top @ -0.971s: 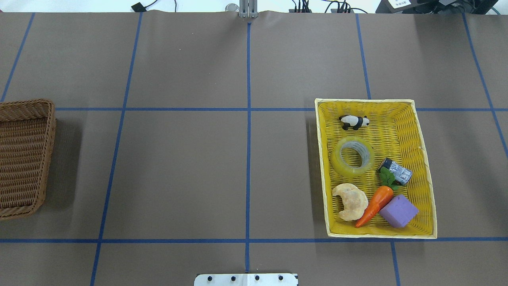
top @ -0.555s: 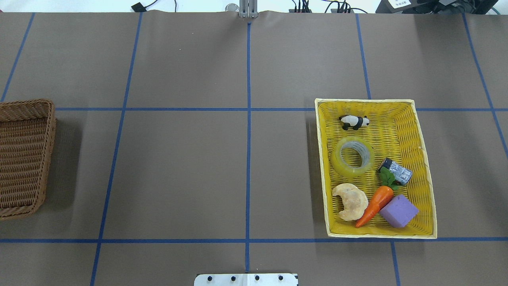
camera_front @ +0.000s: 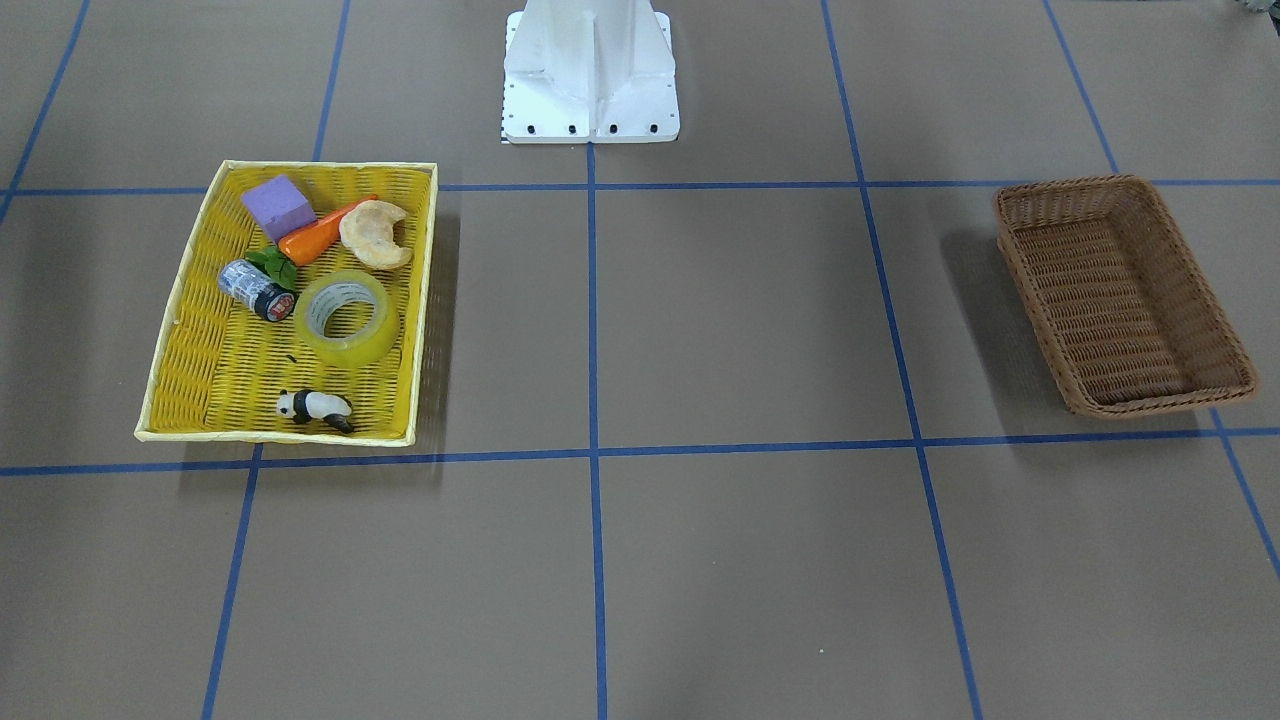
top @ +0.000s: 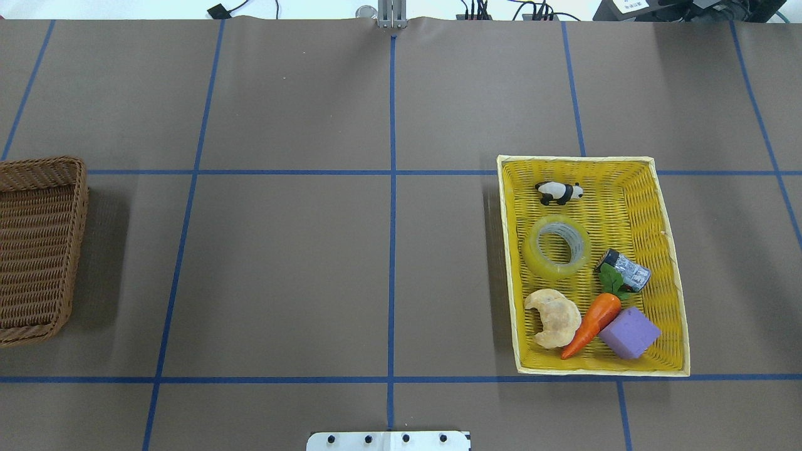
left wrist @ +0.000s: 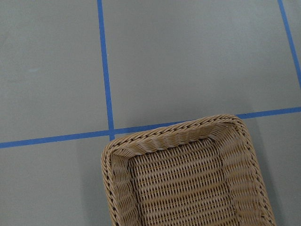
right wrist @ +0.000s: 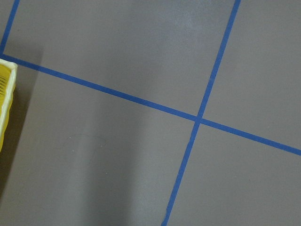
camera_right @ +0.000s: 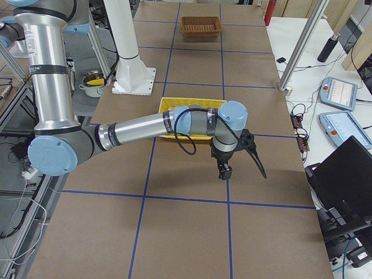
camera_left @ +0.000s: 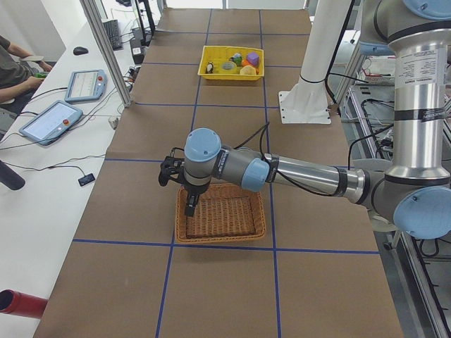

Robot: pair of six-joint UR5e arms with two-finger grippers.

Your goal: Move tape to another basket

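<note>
The tape (top: 556,246), a translucent yellow roll with a pale core, lies flat in the yellow woven tray (top: 667,263) at the table's right; it also shows in the front-facing view (camera_front: 347,318). The empty brown wicker basket (top: 37,250) stands at the far left edge. In the exterior left view my left gripper (camera_left: 188,207) hangs over that basket's (camera_left: 220,220) far rim. My right gripper (camera_right: 230,169) hovers above bare table just beyond the yellow tray (camera_right: 192,103). I cannot tell whether either gripper is open or shut. The left wrist view shows only one end of the basket (left wrist: 188,188).
The yellow tray also holds a panda figure (top: 559,191), a grey cylinder (top: 624,269), a carrot (top: 591,323), a croissant (top: 554,317) and a purple block (top: 630,332). The white robot base (camera_front: 590,70) stands mid-table. A person sits at a side desk (camera_left: 10,67).
</note>
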